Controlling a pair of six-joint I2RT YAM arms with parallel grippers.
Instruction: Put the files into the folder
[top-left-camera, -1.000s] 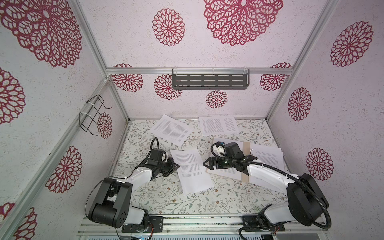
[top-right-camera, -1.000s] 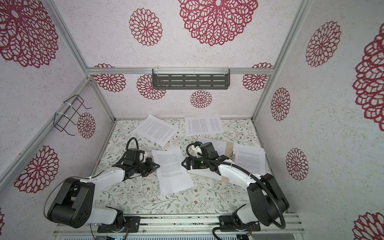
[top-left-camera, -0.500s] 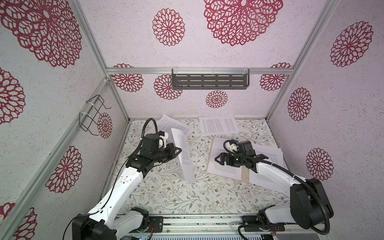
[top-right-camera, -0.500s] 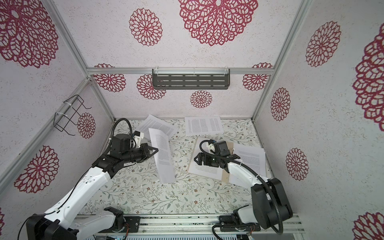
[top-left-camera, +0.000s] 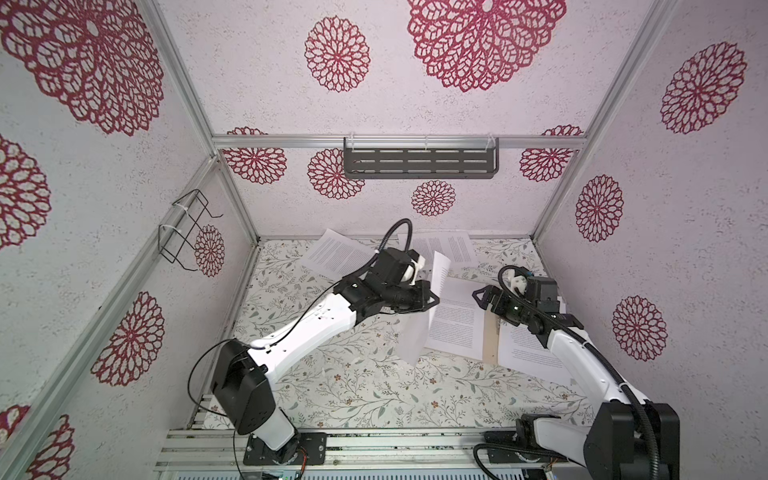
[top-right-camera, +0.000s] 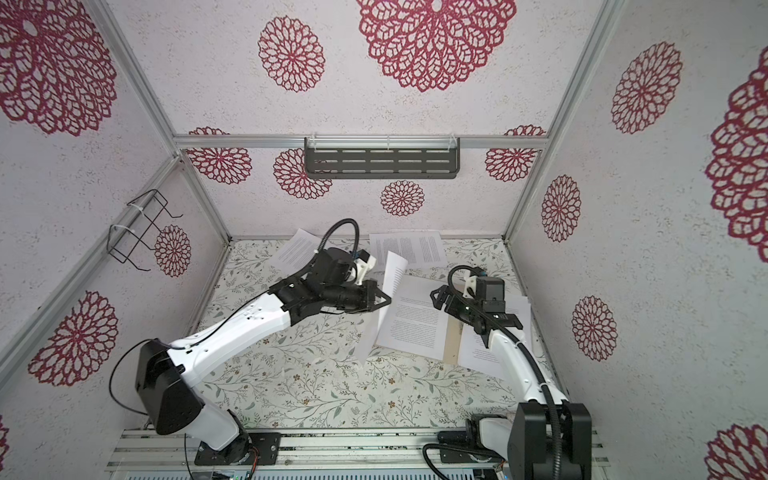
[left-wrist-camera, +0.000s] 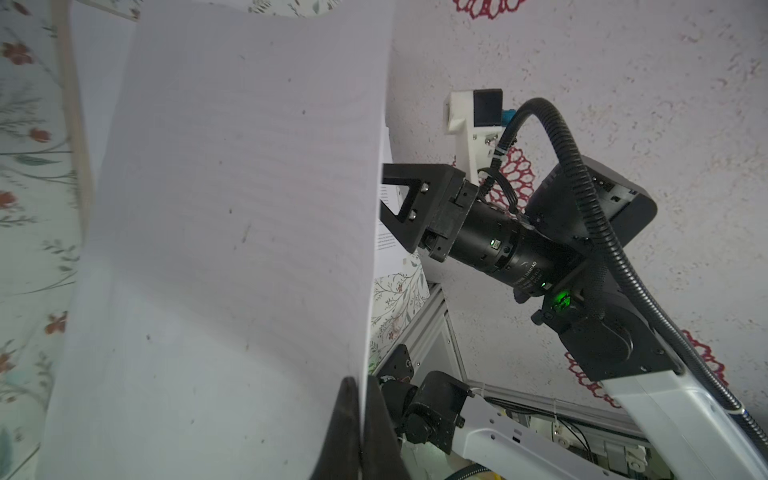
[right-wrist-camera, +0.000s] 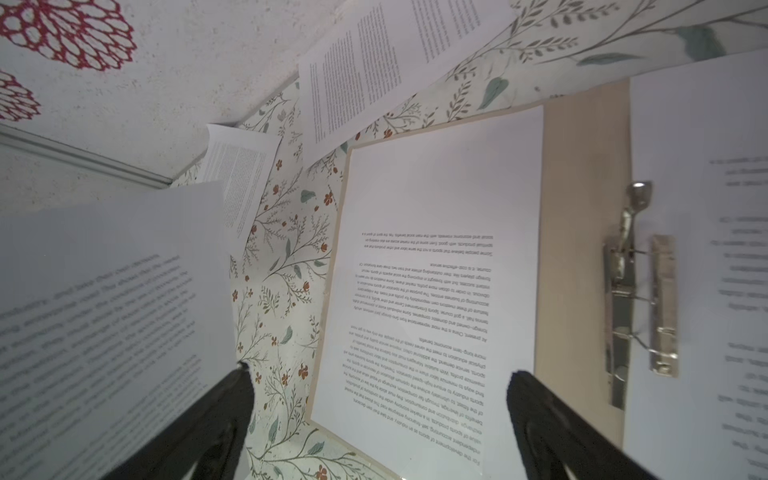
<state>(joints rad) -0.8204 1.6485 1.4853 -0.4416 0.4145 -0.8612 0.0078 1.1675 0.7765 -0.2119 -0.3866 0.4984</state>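
Note:
My left gripper (top-left-camera: 432, 301) (top-right-camera: 386, 301) (left-wrist-camera: 360, 386) is shut on the edge of one white file sheet (top-left-camera: 430, 316) (left-wrist-camera: 228, 208). The sheet hangs curled above the table, just left of the folder. The tan folder (top-left-camera: 491, 336) (right-wrist-camera: 582, 208) lies open at middle right, with a printed sheet (top-left-camera: 457, 324) (right-wrist-camera: 436, 270) on its left half and more sheets (top-left-camera: 528, 353) on its right half. Its metal clip (right-wrist-camera: 640, 291) shows at the spine. My right gripper (top-left-camera: 487, 300) (right-wrist-camera: 380, 376) hovers open over the folder, holding nothing.
Two loose sheets (top-left-camera: 336, 253) (top-left-camera: 449, 245) lie at the back of the floral table, near the rear wall. A black shelf (top-left-camera: 419, 162) hangs on the back wall and a wire rack (top-left-camera: 187, 232) on the left wall. Enclosure walls stand close on three sides.
My left gripper has lifted the sheet off the middle of the table and carried it right, up to the folder. My right gripper has drawn back to the right, over the folder.

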